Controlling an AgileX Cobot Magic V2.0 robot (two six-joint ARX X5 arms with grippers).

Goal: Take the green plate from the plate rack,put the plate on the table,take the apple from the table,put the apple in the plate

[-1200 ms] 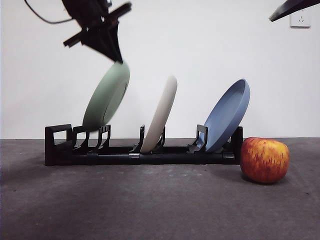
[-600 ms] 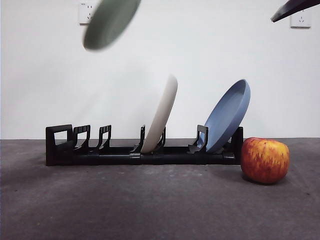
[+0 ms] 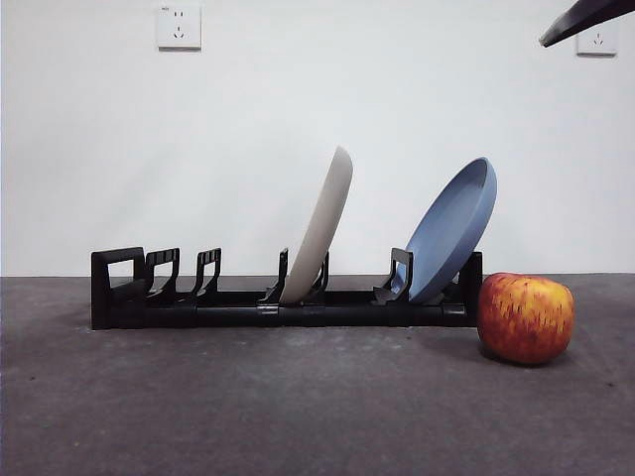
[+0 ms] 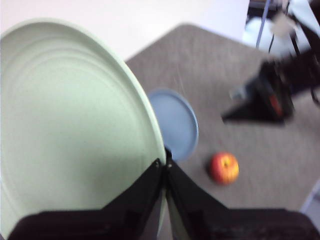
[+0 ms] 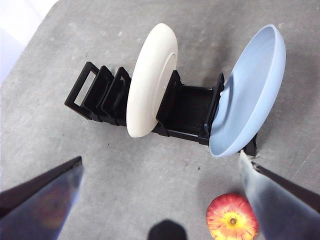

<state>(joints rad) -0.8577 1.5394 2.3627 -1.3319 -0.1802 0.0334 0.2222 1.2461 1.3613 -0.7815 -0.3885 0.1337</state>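
My left gripper (image 4: 164, 167) is shut on the rim of the green plate (image 4: 65, 125), holding it high above the table (image 3: 298, 407); plate and gripper are out of the front view. The black plate rack (image 3: 179, 297) stands on the table with its left slots bare. The apple (image 3: 525, 317) rests on the table just right of the rack's end, also seen as the apple (image 5: 232, 217) below my right gripper (image 5: 161, 157). That gripper hangs open high above the rack, holding nothing.
A cream-white plate (image 3: 322, 228) leans in the rack's middle slot and a blue plate (image 3: 451, 228) in its right slot. The right arm's black tip (image 3: 585, 18) shows at the top right corner. Two wall sockets sit on the white wall behind.
The green plate rose out of the rack's left slot and left the front view through the top, along with the left arm. Rack, other plates and apple stayed put.
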